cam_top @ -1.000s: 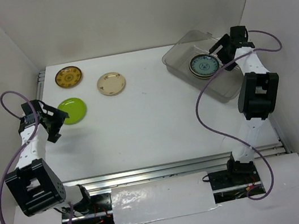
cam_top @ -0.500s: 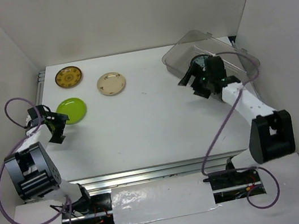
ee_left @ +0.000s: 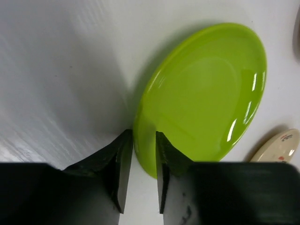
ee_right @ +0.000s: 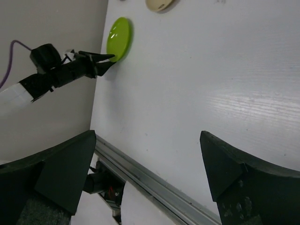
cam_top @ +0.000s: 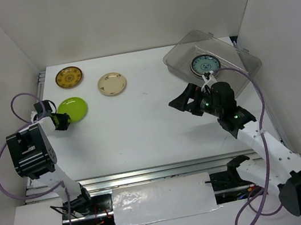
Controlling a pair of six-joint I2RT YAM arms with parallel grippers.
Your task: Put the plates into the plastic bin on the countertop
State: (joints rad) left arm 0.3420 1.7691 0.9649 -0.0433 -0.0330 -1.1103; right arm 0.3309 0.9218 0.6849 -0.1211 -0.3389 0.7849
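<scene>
On the countertop point(ee_left: 56, 70), left end effector point(ee_left: 143, 140) clasps lime green plate point(ee_left: 201, 93).

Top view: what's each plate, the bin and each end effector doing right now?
lime green plate: rim inside the left end effector.
mustard plate: lying flat, untouched.
cream plate: lying flat, untouched.
blue-green plate: inside the plastic bin.
plastic bin: upright, no lid.
left end effector: astride the rim, grip unclear.
right end effector: open, empty.
</scene>
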